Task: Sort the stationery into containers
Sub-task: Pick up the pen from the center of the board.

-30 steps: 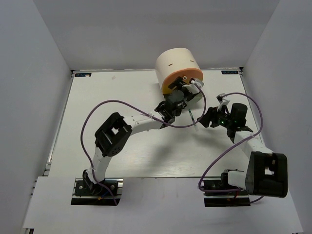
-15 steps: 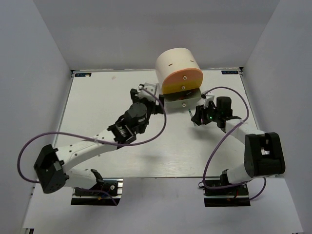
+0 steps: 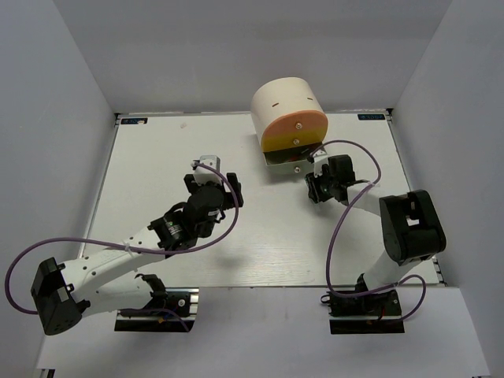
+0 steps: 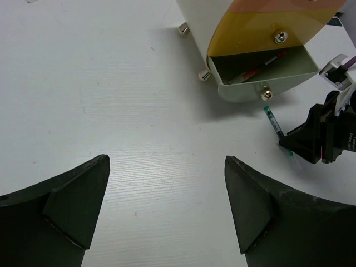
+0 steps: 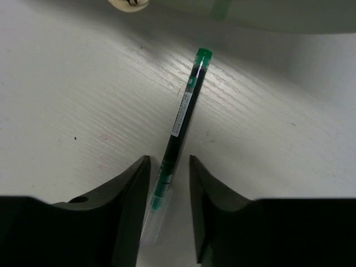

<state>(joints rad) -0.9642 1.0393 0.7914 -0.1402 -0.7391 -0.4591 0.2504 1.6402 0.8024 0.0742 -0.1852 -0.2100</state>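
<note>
The cream cylindrical drawer unit [image 3: 285, 104] lies at the back of the table. Its bottom drawer [image 4: 261, 83] is pulled out, and a thin red pen [image 4: 260, 65] lies inside it. In front of that drawer a dark pen with a green end [image 5: 184, 117] lies on the table. My right gripper [image 5: 168, 160] is low over it, open, its fingers close on either side of the pen's tip end. A small gap still shows beside the pen. My left gripper [image 4: 167, 164] stands wide open over bare table, left of the unit, holding nothing.
White walls close off the table at the back and both sides. Purple cables loop from both arms. The right gripper [image 4: 314, 139] sits just right of the open drawer's knob [image 4: 267, 95]. The unit's small feet [image 4: 182, 29] rest on the table.
My left arm has pulled back from the drawer unit to the left and toward the near side, opening wide. My right gripper has moved in over the green-ended pen and narrowed around it.
</note>
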